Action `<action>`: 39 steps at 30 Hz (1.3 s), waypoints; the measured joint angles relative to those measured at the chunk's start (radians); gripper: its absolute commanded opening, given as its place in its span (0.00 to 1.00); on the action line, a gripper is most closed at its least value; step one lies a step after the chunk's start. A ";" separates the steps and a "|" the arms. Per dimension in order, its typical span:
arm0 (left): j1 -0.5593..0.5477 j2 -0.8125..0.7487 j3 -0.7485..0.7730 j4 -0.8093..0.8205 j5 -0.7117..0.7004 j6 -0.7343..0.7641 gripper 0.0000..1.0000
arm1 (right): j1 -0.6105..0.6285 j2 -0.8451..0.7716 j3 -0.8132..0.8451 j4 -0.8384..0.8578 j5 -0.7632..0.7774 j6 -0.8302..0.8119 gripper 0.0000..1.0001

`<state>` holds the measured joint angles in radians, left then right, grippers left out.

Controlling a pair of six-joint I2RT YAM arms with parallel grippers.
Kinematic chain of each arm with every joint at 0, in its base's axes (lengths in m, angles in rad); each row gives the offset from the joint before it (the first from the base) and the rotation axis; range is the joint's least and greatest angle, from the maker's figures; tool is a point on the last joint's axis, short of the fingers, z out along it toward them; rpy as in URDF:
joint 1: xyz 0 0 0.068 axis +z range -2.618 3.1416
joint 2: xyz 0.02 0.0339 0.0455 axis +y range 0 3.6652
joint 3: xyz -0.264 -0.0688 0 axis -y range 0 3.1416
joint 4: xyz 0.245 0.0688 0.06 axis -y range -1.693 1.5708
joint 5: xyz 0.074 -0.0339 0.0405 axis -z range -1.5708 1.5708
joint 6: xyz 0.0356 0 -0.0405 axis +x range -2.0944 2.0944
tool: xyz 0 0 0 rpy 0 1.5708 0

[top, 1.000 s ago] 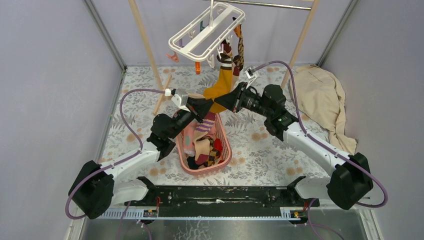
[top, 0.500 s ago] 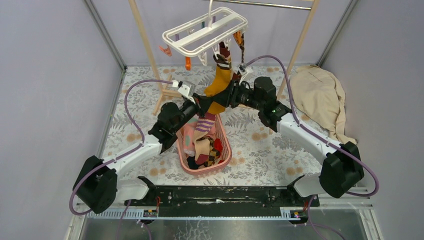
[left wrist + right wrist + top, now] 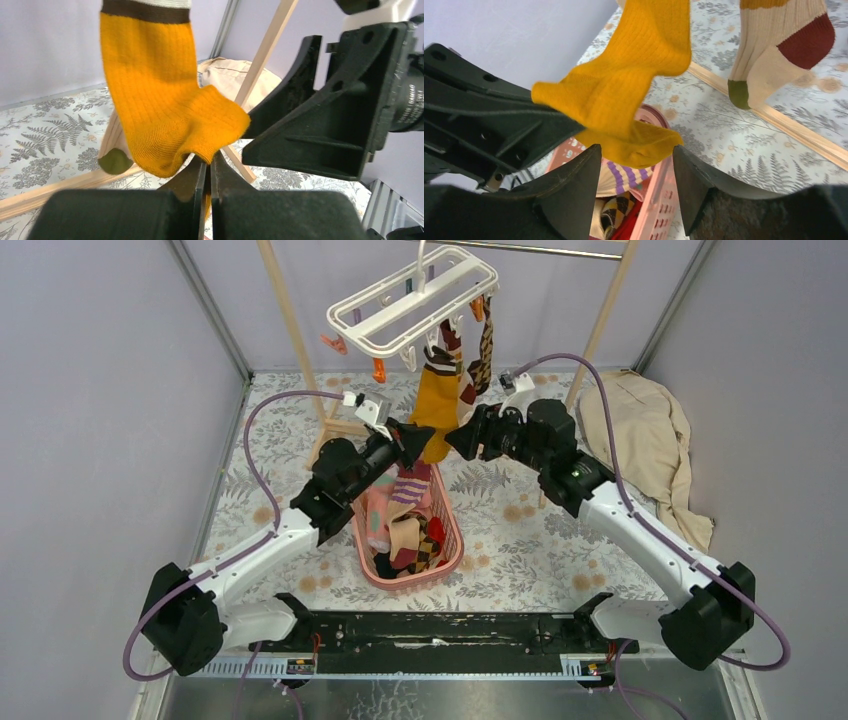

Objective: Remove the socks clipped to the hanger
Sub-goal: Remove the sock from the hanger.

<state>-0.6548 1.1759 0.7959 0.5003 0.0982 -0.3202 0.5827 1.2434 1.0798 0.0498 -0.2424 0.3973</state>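
The white hanger (image 3: 410, 300) hangs from the rod at the top. A mustard sock (image 3: 437, 405) hangs from one of its clips, with a brown argyle sock (image 3: 485, 350) beside it. My left gripper (image 3: 418, 435) is shut on the mustard sock's foot (image 3: 165, 120), pinching its lower edge, jaws (image 3: 209, 167) pressed together. My right gripper (image 3: 453, 438) stands open just right of the sock. The sock's foot (image 3: 634, 85) hangs right in front of the right gripper (image 3: 635, 152), free of its fingers. A cream sock with a red heel (image 3: 784, 45) hangs further right.
A pink basket (image 3: 452, 540) holding several socks stands under both grippers. A large beige cloth (image 3: 645, 440) lies at the right. The wooden rack's posts (image 3: 290, 320) rise at both sides of the hanger, and its base bar (image 3: 794, 130) lies on the fern-print cover.
My right gripper has opened, let go of the mustard sock and drawn back to the right. The left gripper stays shut on the sock. The hanger has shifted slightly.
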 measured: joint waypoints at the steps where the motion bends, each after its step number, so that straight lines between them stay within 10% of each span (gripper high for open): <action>1: 0.000 0.003 0.008 -0.006 -0.009 0.000 0.03 | 0.000 -0.009 0.000 -0.013 0.014 -0.011 0.62; 21: -0.002 0.029 0.061 -0.069 -0.010 -0.018 0.02 | -0.001 -0.084 0.023 0.042 0.328 -0.166 0.67; 39: -0.008 0.102 0.061 -0.110 -0.008 -0.010 0.01 | -0.132 0.122 0.155 0.183 0.140 -0.140 0.56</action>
<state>-0.6624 1.2778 0.8570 0.3904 0.0902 -0.3298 0.4511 1.3655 1.2346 0.2333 -0.1024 0.2569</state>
